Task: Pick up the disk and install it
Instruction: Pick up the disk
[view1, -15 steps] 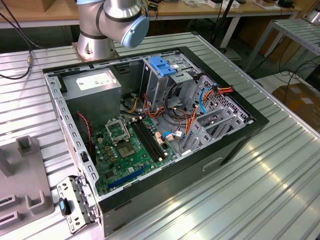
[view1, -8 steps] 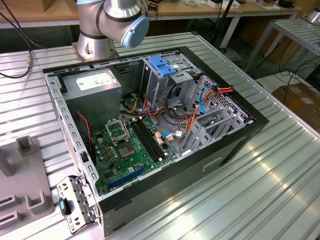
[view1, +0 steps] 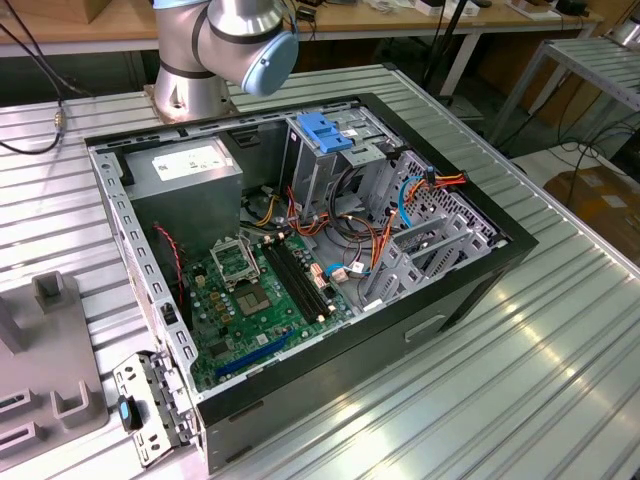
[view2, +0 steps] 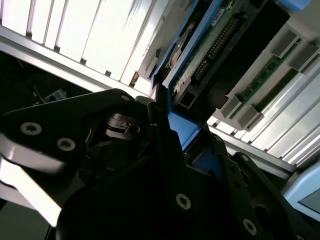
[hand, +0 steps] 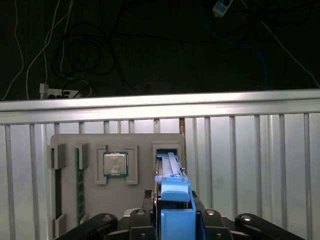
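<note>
Slatted metal table spreads under me. My gripper is clamped on the disk, just over the grey tray. Pickup looks done; fitting it into the computer case is not yet done.

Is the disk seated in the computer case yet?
No: in the first wrist view the disk is clamped in the gripper, above the grey parts tray.
</note>
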